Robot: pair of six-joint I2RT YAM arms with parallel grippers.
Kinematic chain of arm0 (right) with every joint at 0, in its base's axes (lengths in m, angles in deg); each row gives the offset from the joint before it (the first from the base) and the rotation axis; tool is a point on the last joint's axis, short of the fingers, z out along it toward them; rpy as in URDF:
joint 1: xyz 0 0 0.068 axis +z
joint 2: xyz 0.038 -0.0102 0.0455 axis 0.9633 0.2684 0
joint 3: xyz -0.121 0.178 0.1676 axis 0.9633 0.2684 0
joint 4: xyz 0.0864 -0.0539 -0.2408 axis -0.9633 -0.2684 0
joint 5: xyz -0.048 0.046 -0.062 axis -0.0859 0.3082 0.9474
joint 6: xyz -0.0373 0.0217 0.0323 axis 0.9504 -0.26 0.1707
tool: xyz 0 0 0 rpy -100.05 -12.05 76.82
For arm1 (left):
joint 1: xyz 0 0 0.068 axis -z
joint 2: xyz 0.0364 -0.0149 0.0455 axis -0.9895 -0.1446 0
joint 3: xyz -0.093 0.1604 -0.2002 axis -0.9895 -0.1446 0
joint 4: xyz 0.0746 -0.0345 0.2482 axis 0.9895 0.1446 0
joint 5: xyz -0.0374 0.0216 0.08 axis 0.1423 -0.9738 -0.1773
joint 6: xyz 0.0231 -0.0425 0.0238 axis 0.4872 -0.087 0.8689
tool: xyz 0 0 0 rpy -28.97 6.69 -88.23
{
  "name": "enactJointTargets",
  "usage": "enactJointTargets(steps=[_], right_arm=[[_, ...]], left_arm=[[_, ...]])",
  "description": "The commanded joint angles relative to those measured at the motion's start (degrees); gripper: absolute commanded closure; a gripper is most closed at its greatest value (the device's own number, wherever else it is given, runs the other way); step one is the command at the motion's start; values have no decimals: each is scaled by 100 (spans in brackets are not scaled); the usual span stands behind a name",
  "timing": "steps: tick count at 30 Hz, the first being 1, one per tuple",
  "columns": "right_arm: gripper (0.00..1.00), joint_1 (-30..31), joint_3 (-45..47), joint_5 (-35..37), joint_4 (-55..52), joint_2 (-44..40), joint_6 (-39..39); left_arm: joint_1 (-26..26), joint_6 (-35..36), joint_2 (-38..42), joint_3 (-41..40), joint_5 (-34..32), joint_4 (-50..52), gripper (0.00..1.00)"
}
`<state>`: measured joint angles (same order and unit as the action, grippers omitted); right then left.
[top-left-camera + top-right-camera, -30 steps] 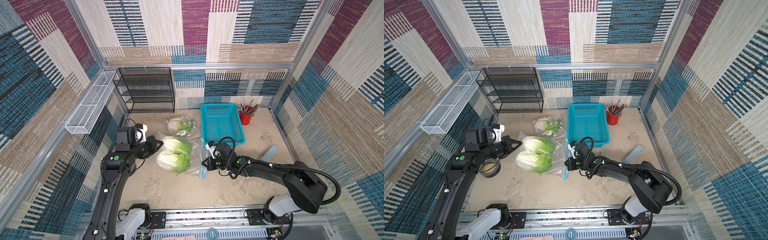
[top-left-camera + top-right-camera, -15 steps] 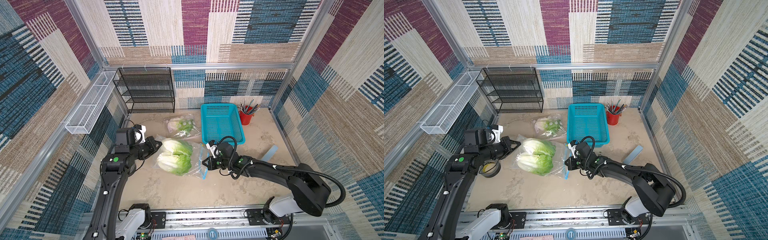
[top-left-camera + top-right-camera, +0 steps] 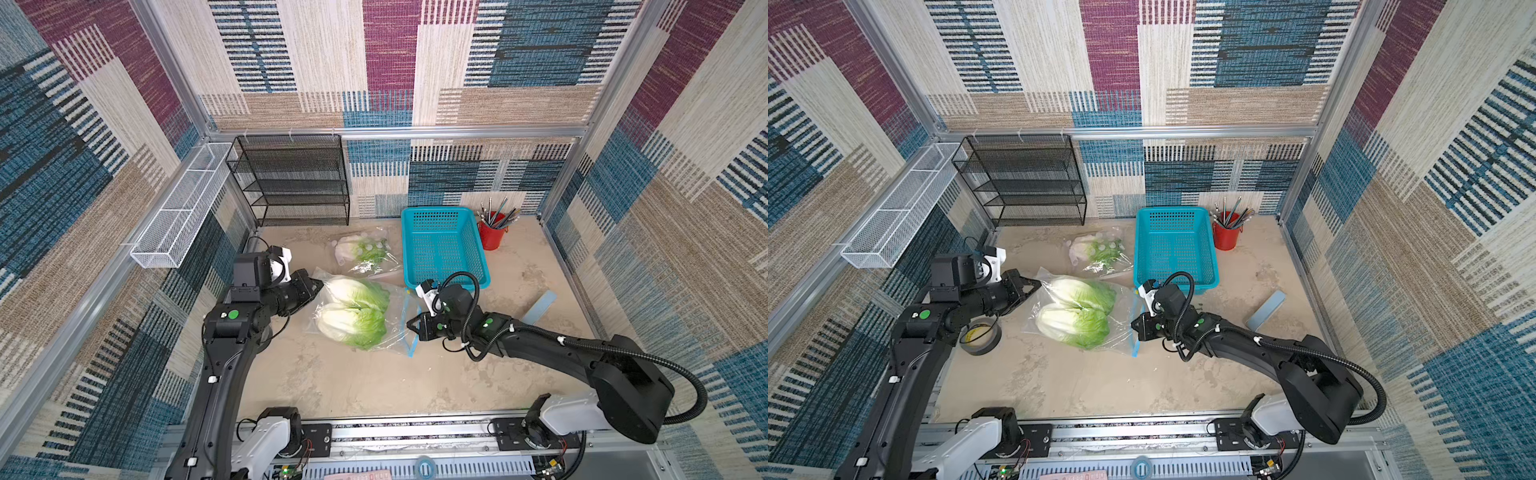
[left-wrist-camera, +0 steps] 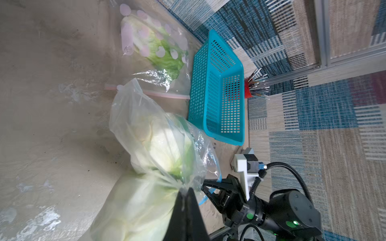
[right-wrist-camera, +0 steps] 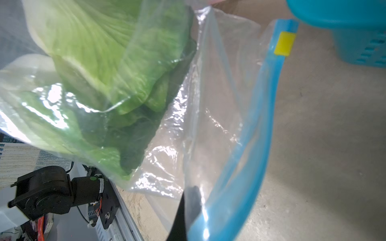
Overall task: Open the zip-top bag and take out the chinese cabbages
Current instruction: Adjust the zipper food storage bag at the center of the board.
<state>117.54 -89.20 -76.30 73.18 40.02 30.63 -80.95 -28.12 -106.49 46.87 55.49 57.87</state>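
Left tool (image 3: 319,286), right tool (image 3: 410,325) clamp bag (image 3: 397,305) (cabbages (image 3: 353,316) inside) | basket (image 3: 440,253) beside

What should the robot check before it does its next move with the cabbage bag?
1. Left pincer shut on the bag's closed end: ok.
2. Right pincer shut on the bag beside the blue zip: ok.
3. Zip open: cannot tell.
4. Cabbages out of the bag: not ok, two lie inside it.
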Motion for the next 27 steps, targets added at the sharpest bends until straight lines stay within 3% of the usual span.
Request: enactJointTargets(steps=[1,9,22,27], right_arm=[[100,4,-111,-101,-38,-163,-28],[100,2,-279,93,-297,-714,149],[100,4,-187,-636,36,-793,418],[73,4,-185,-619,-180,-1061,569]], left_arm=[[-12,353,-115,-266,-463,-87,100],[-12,598,-705,-742,-981,-736,100],[-29,725,-1549,-1440,-1799,-1140,100],[-47,613,-1594,-1579,-1800,-1298,100]])
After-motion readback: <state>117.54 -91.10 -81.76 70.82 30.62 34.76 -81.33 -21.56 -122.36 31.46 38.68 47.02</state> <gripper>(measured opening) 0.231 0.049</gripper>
